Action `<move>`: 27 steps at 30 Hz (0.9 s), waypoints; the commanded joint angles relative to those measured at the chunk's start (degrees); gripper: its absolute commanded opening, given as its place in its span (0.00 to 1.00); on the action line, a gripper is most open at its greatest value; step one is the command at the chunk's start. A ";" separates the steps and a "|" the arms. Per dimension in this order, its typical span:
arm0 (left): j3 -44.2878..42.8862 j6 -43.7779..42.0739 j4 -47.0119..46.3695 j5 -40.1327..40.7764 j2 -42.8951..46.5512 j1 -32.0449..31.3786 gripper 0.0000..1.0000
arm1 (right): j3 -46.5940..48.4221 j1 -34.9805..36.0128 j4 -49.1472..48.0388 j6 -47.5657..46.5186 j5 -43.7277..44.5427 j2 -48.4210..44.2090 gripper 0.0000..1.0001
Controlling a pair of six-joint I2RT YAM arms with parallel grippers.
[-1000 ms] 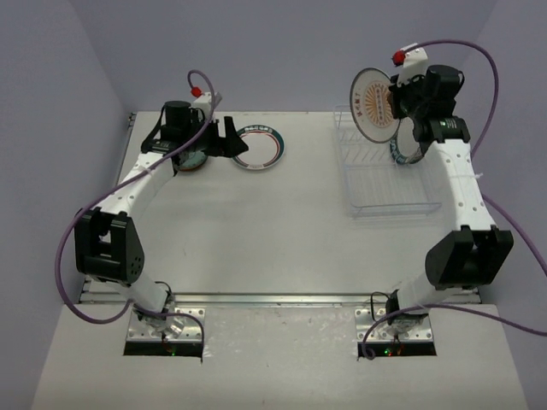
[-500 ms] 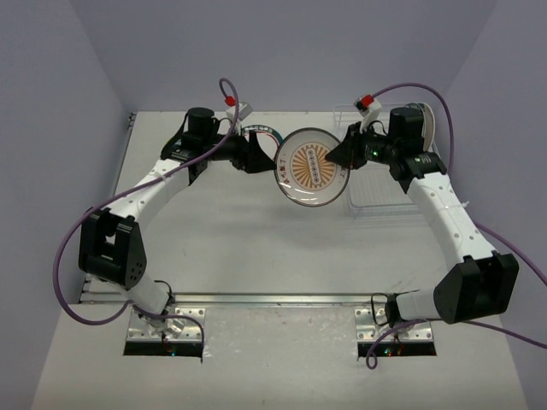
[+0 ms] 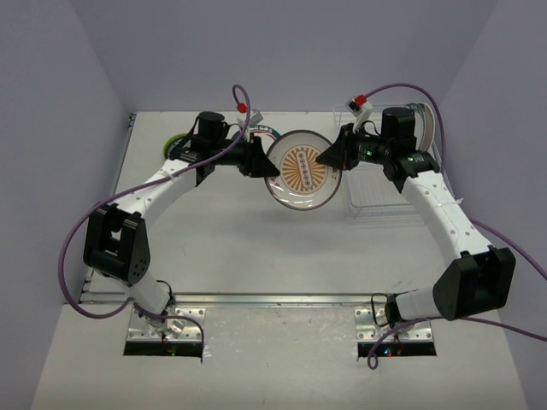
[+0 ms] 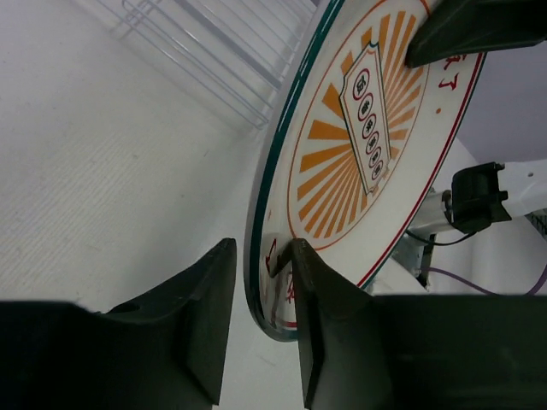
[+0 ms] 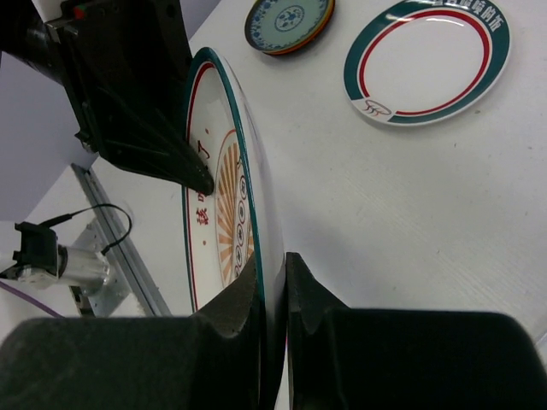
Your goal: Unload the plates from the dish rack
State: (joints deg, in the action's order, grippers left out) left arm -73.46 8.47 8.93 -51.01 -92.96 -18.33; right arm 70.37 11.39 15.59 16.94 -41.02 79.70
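A large white plate with an orange sunburst [image 3: 301, 175] hangs tilted over the middle of the table between both arms. My right gripper [image 3: 331, 156] is shut on its right rim, and in the right wrist view both fingers of the right gripper [image 5: 272, 265] press the plate [image 5: 218, 196]. My left gripper [image 3: 259, 161] straddles the left rim. In the left wrist view one finger of the left gripper [image 4: 263, 256] touches the plate's face [image 4: 367, 128], while a thin gap shows at the other finger. The dish rack [image 3: 385, 201] stands at the right with a pale plate [image 3: 425, 128] still upright in it.
A white plate with a green and red rim [image 5: 427, 60] lies flat on the table behind the held plate. A stack of small plates with a teal-patterned one on top [image 5: 289, 21] lies at the back left, seen from above as the small plates [image 3: 177, 145]. The rack's wires [image 4: 214, 51] show beyond the held plate.
The right arm carried the sunburst plate from above the rack leftward to mid-table. The left arm swung right to meet it, and its jaws narrowed around the rim.
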 commanded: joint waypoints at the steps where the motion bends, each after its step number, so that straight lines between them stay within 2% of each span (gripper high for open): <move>1: -2.04 -1.40 0.06 -0.23 -2.21 -0.30 0.11 | 1.70 0.56 -3.04 1.70 1.02 -0.90 0.07; 3: -2.46 -1.53 0.62 -0.16 -3.32 -0.14 0.01 | 1.54 0.64 -2.34 1.94 4.55 -0.94 0.20; 4: -2.95 -1.80 0.91 0.12 -3.77 -0.06 0.00 | 1.13 0.51 -2.12 2.02 5.78 -1.01 0.28; 5: -3.64 -1.94 1.42 0.93 -4.63 0.27 0.00 | 0.76 0.47 -1.93 2.17 7.95 -1.10 0.48; 6: -4.18 -1.82 1.76 1.56 -5.30 0.70 0.00 | 0.40 0.42 -1.78 2.12 9.55 -1.17 0.63; 8: -5.51 -0.77 2.19 3.43 -6.82 2.18 0.00 | -0.18 -0.01 -1.23 1.89 12.99 -1.37 0.82; 10: -7.73 1.27 1.86 6.72 -9.58 5.58 0.00 | -0.98 -0.84 -1.00 1.78 17.86 -2.04 0.95; 13: -12.06 4.84 2.36 9.30 -13.70 9.76 0.00 | -1.86 -3.75 -1.00 2.66 22.23 -2.53 0.99; 19: -20.56 7.69 3.94 13.06 -21.84 14.71 0.00 | -2.34 -13.77 -0.47 6.20 21.77 -2.00 0.99; 24: -22.09 8.57 0.55 16.30 -25.16 15.17 0.00 | -3.13 -15.17 -0.24 5.20 23.69 -2.70 0.99; 27: -24.78 9.64 -0.01 18.52 -28.43 15.17 0.04 | -2.97 -15.43 -0.35 4.04 26.62 -2.70 0.99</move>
State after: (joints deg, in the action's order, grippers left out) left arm -93.06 15.49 14.14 -33.72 -119.27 -1.99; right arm 67.35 -4.14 16.72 21.87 -18.15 78.94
